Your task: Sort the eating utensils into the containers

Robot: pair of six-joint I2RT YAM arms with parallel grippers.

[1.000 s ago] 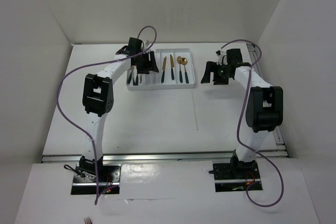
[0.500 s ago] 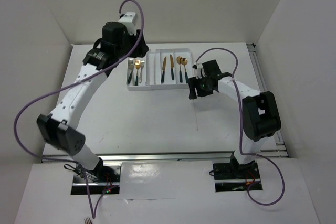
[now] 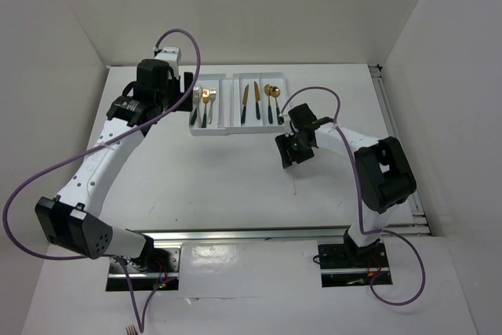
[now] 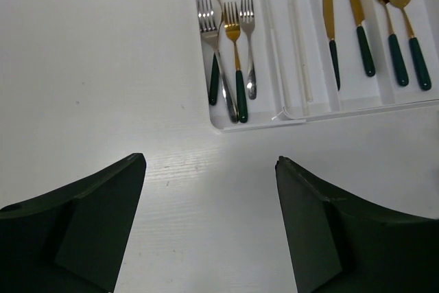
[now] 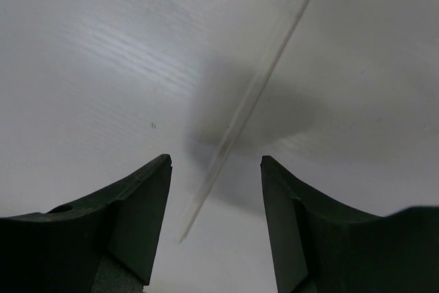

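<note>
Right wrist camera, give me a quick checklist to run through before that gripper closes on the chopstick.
1. Is the chopstick between the jaws of the right gripper? Ok, it runs diagonally through the gap.
2. Are the jaws open and off it? Ok.
3. Is the gripper low enough to pinch it off the table? Ok.
4. Is anything else lying beside it? Ok, nothing in this view.
5. Is there room in the tray slot with the stored chopsticks? Ok, second slot from the left.
6. Is the left gripper out of the way? Ok, it is open, empty and off the tray.
</note>
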